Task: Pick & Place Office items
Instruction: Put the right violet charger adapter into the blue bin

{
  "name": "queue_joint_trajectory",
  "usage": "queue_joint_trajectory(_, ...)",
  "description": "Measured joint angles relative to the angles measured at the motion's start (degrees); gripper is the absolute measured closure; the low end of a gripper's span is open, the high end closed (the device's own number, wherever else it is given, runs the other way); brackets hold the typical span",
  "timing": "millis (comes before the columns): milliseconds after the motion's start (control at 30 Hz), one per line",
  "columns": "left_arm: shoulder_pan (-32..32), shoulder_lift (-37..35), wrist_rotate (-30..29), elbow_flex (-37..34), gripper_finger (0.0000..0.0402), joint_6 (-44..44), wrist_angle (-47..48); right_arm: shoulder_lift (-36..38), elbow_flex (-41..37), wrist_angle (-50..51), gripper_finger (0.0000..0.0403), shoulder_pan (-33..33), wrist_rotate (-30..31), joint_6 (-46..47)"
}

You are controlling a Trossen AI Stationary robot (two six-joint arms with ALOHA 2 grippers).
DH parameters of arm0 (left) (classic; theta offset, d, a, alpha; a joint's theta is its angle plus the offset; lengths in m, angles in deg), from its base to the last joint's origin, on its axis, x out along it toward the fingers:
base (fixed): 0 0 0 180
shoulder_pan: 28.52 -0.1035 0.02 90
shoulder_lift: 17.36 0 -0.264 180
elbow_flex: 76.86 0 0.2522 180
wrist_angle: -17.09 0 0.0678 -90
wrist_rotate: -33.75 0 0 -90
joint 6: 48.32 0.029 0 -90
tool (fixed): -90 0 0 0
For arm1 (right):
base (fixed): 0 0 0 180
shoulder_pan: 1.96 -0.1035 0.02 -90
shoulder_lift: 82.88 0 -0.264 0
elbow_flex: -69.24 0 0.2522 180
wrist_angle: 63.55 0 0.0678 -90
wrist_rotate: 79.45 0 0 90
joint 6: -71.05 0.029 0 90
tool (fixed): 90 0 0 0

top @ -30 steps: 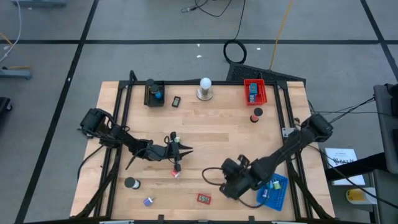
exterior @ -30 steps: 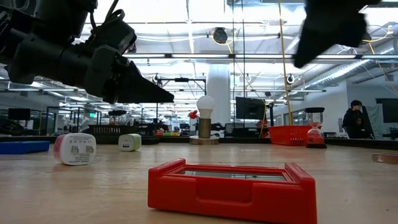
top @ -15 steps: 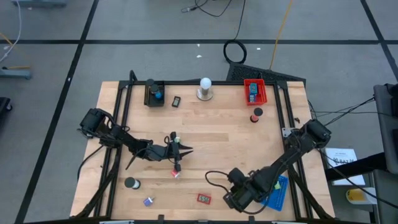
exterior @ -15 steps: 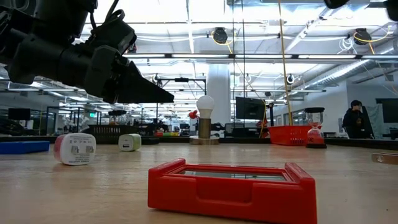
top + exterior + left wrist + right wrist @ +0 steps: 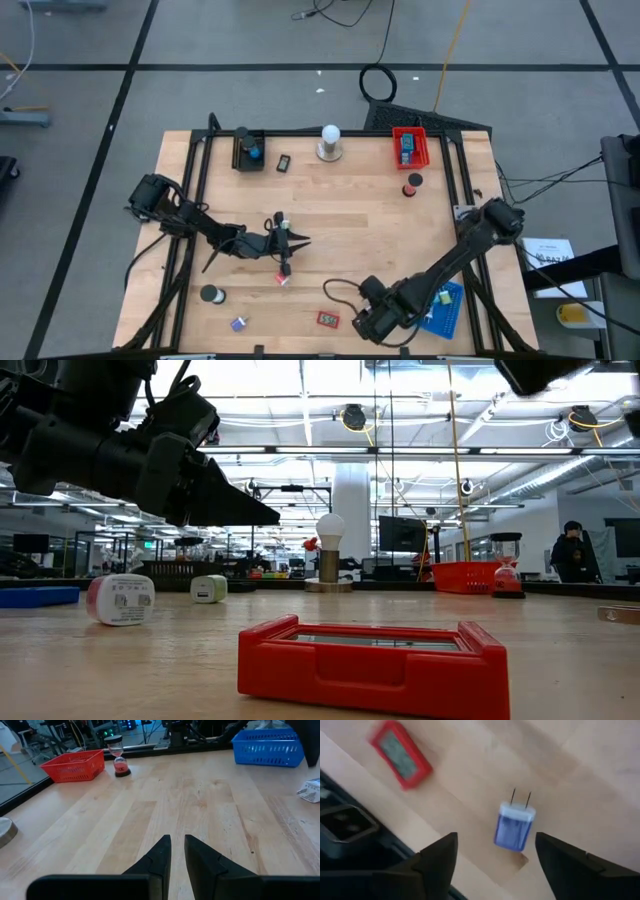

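**Operator:** Report the state of the right claw [image 5: 495,839].

**Technician:** The fingers are spread wide and nothing is gripped. In the high view it hangs over the front edge of the desk [image 5: 350,215], just beside the blue tray [image 5: 447,312].

**Operator:** Which item is nearest to it?

**Technician:** A blue plug adapter [image 5: 515,827] with two prongs. It shows between the spread fingers and touches neither. It rests on the wood. A red flat case [image 5: 400,754] lies on the desk near it, close to the same edge.

**Operator:** Report the left claw [image 5: 176,840].

**Technician:** It is raised above the left-centre of the desk. The fingers are almost together, with only a narrow slit between them and nothing in it.

**Operator:** Where are the remaining office items?

**Technician:**
- A red-and-white piece [image 5: 283,280] lies just in front of the left claw.
- A black-and-white roll [image 5: 210,294] and a purple piece [image 5: 239,323] lie at the front left.
- A small black piece [image 5: 284,162] lies just beside the black tray [image 5: 245,150], which holds a blue piece.
- The red tray [image 5: 408,147] at the back right also holds a blue piece.
- A red hourglass [image 5: 412,185] stands near the red tray.
- The blue tray holds several pieces, too small to identify.
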Motion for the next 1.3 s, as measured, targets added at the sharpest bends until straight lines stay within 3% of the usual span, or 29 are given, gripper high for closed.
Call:
queue_joint_trajectory(133, 0.0, 0.0, 0.0, 0.0, 0.0339, 0.0, 0.0, -3.22, -0.04, -0.42, 0.0128, -0.03, -2.39, -0.87)
queue_joint_trajectory(267, 0.0, 0.0, 0.0, 0.0, 0.0339, 0.0, 0.01, -4.3, -0.04, -0.59, 0.0144, 0.01, -2.17, -1.38)
queue_joint_trajectory(600, 0.0, 0.0, 0.0, 0.0, 0.0339, 0.02, 0.0, -3.86, -0.04, 1.81, 0.0275, -0.01, -0.8, -4.44)
queue_joint_trajectory(733, 0.0, 0.0, 0.0, 0.0, 0.0339, 0.01, 0.0, -3.73, 0.01, 2.93, 0.0297, 0.27, -0.82, -6.06)
queue_joint_trajectory(867, 0.0, 0.0, 0.0, 0.0, 0.0339, 0.02, 0.0, -3.67, 0.04, 3.78, 0.0284, 0.37, -1.12, -7.69)
queue_joint_trajectory(1300, 0.0, 0.0, 0.0, 0.0, 0.0339, 0.19, 0.0, -3.88, -0.11, 1.38, 0.0177, 0.48, -1.67, -7.76)
